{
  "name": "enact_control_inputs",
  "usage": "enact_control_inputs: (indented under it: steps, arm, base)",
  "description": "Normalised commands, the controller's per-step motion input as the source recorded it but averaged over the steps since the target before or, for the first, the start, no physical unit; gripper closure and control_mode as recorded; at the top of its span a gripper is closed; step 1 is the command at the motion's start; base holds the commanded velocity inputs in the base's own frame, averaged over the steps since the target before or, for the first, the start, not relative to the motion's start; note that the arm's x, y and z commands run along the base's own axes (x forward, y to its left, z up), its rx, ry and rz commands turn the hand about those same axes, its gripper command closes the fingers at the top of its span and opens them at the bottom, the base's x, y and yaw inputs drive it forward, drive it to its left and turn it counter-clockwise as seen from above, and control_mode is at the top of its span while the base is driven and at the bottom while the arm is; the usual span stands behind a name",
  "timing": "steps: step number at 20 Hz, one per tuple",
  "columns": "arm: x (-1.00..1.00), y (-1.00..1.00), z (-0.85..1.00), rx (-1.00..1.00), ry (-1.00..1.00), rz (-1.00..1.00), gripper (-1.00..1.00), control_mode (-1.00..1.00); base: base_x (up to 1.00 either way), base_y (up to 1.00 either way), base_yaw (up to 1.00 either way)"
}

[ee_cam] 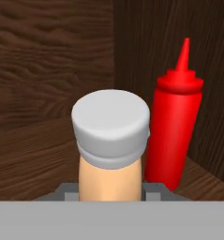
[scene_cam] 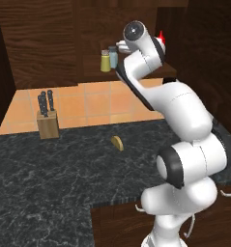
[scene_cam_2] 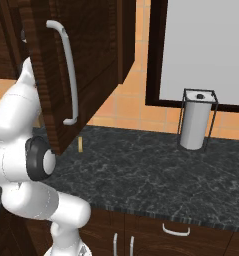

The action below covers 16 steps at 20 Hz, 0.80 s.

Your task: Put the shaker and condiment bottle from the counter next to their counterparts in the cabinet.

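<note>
My gripper (ee_cam: 111,193) is shut on the condiment bottle (ee_cam: 111,176), a pale orange bottle with a light grey cap, inside the dark wooden cabinet (scene_cam: 39,43). Its base is hidden, so I cannot tell whether it rests on the shelf (ee_cam: 29,159). The tall red squeeze bottle (ee_cam: 174,126) stands just right of it in the corner, a small gap apart. In the left base view the yellow-green shaker (scene_cam: 105,61) stands on the shelf beside the pale blue-grey shaker (scene_cam: 113,56). The red nozzle (scene_cam: 161,35) peeks out behind my wrist. The black marbled counter (scene_cam: 49,164) lies below.
A knife block (scene_cam: 48,120) stands at the counter's back left. A small tan object (scene_cam: 117,142) lies mid-counter. The open cabinet door (scene_cam_2: 76,60) with its curved handle hangs beside my arm. A paper towel holder (scene_cam_2: 196,122) stands to the right, under a window.
</note>
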Motion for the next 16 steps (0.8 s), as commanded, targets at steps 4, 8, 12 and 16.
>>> enact_control_inputs:
  steps: [4,8,12,16]
  arm:
    - [0.31,-0.10,-0.12,0.00,0.00,-0.01,1.00,-1.00]
    - [0.08,-0.01,-0.26,0.00,-0.02,0.00,-1.00,-1.00]
    - [0.00,0.00,-0.17,0.00,-0.03,0.00,-1.00,-1.00]
    - [-0.09,0.00,0.00,0.00,-0.06,0.00,-1.00,-1.00]
  base:
    - [0.00,0.00,0.00]
    - [0.00,0.00,0.00]
    - [0.00,0.00,0.00]
    - [0.00,0.00,0.00]
